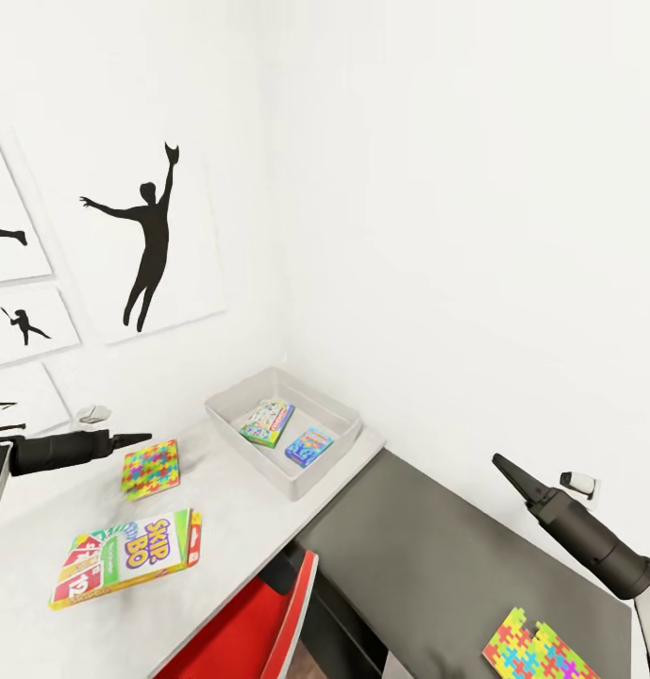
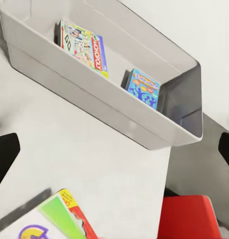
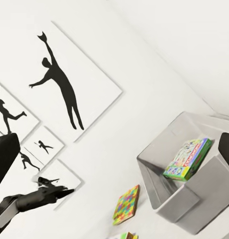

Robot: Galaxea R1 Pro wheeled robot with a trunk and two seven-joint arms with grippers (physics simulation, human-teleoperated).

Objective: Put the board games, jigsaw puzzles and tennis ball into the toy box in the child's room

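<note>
The grey toy box [image 1: 336,413] stands at the white table's far corner, holding a Monopoly board game [image 1: 267,422] and a small blue box [image 1: 308,446]. A Skip-Bo board game [image 1: 126,556] lies near the table's front. One colourful jigsaw puzzle [image 1: 151,467] rests behind it, left of the box. A second jigsaw puzzle [image 1: 541,651] lies on the dark grey surface at lower right. My left gripper [image 1: 136,438] hovers over the table left of the box, open and empty, with its fingers [image 2: 4,157] wide apart. My right gripper [image 1: 502,465] hangs open over the dark surface.
A red chair [image 1: 268,627] is tucked under the table's [image 1: 41,514] near edge. White walls close the corner behind the box, with silhouette pictures [image 1: 150,236] on the left wall. The dark grey surface [image 1: 438,547] stretches right of the table.
</note>
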